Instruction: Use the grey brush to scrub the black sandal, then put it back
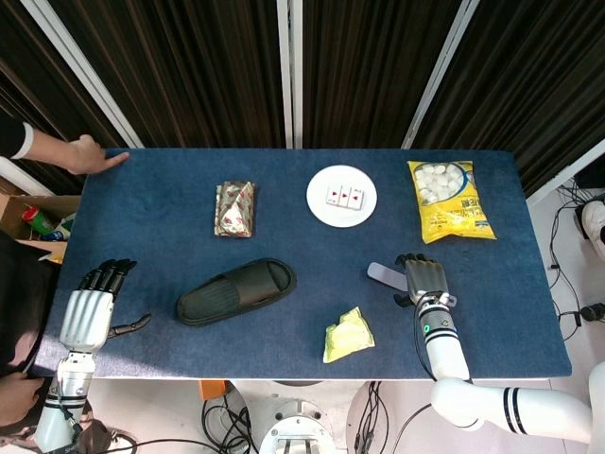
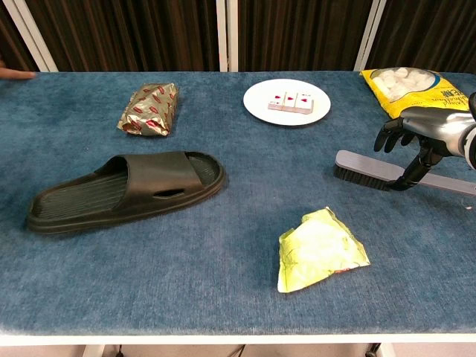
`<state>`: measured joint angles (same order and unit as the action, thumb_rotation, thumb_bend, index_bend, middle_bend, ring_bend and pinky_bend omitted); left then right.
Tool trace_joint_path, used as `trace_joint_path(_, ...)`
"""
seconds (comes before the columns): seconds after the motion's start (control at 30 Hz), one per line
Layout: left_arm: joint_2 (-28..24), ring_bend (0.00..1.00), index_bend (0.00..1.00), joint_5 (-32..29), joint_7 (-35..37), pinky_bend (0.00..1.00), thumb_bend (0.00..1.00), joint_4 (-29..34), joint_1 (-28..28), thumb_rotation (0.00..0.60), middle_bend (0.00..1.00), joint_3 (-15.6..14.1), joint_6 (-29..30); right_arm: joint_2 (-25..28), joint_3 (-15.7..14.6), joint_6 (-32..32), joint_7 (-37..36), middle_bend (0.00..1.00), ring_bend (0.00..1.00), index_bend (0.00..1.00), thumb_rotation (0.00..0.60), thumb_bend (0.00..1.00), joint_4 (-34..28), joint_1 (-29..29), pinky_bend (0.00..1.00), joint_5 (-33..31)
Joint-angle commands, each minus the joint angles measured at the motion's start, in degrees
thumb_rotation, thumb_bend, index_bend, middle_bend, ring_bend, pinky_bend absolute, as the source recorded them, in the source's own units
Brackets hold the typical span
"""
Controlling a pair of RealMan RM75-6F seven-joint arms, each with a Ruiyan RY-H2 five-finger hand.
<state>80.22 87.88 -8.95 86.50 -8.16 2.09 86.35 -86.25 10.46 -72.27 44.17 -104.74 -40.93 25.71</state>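
The black sandal (image 1: 236, 291) (image 2: 126, 190) lies on its sole left of the table's middle, toe toward the right. To the right, the grey brush (image 1: 386, 274) (image 2: 364, 165) lies flat on the blue cloth, bristles down, handle running right. My right hand (image 1: 427, 279) (image 2: 428, 134) hovers over the brush handle with its fingers curled downward and apart. Its thumb reaches down to the handle, and the brush still rests on the table. My left hand (image 1: 90, 307) is at the front left table edge, fingers straight, holding nothing. It is outside the chest view.
A foil snack packet (image 1: 234, 208) (image 2: 150, 108) lies behind the sandal. A white plate (image 1: 317, 199) (image 2: 256, 97) with small pieces stands at the back centre, and a yellow bag (image 1: 449, 200) (image 2: 405, 85) at the back right. A yellow-green packet (image 1: 347, 334) (image 2: 320, 249) lies near the front. A person's hand (image 1: 90, 153) rests on the back left corner.
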Motion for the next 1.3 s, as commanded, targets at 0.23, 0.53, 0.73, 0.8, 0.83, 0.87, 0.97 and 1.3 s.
trace_joint_path(0.23, -0.34, 0.15, 0.17, -0.49, -0.29, 0.25, 0.09, 0.6, 0.11, 0.453, 0.17, -0.15, -0.68, -0.57, -0.44, -0.77, 0.16, 0.27, 0.18, 0.32, 0.6, 0.2, 0.2, -0.15, 0.33, 0.41)
trace_joint_path(0.53, -0.73, 0.15, 0.17, -0.68, -0.26, 0.25, 0.09, 0.89, 0.26, 0.449, 0.17, -0.37, -1.07, -1.95, -0.19, -2.12, 1.04, 0.31, 0.22, 0.35, 0.6, 0.21, 0.86, -0.6, 0.35, -0.08)
trace_joint_path(0.73, -0.76, 0.15, 0.17, -1.0, 0.19, 0.25, 0.09, 0.71, 0.22, 0.452, 0.17, -0.43, -1.65, -2.65, 0.04, -2.59, 2.1, 0.32, 0.23, 0.37, 0.6, 0.21, 1.7, -0.88, 0.37, -1.43)
trace_joint_path(0.8, -0.72, 0.15, 0.17, -0.99, 0.25, 0.25, 0.09, 0.66, 0.17, 0.452, 0.17, -0.4, -1.74, -2.8, 0.22, -2.6, 2.07, 0.32, 0.23, 0.37, 0.6, 0.21, 1.88, -0.92, 0.37, -1.49)
trace_joint_path(0.83, -0.71, 0.15, 0.17, -1.02, 0.25, 0.25, 0.09, 0.64, 0.16, 0.453, 0.17, -0.39, -1.79, -2.89, 0.24, -2.69, 2.03, 0.32, 0.23, 0.37, 0.6, 0.21, 2.0, -0.91, 0.37, -1.36)
trace_joint_path(0.87, -0.71, 0.15, 0.17, -1.06, 0.24, 0.25, 0.09, 0.63, 0.14, 0.452, 0.17, -0.38, -1.86, -2.98, 0.26, -2.84, 2.0, 0.31, 0.23, 0.37, 0.6, 0.21, 2.13, -0.9, 0.37, -1.21)
trace_joint_path(0.97, -0.74, 0.15, 0.17, -1.17, 0.19, 0.25, 0.09, 0.66, 0.06, 0.454, 0.17, -0.35, -2.11, -3.15, 0.38, -2.84, 2.18, 0.31, 0.23, 0.37, 0.6, 0.21, 2.36, -0.92, 0.37, -1.47)
trace_joint_path(1.3, -0.87, 0.15, 0.17, -1.25, 0.12, 0.25, 0.09, 0.84, 0.02, 0.453, 0.17, -0.51, -2.52, -4.08, 0.66, -1.51, 2.4, 0.32, 0.24, 0.4, 0.6, 0.23, 3.55, -1.36, 0.38, -2.26)
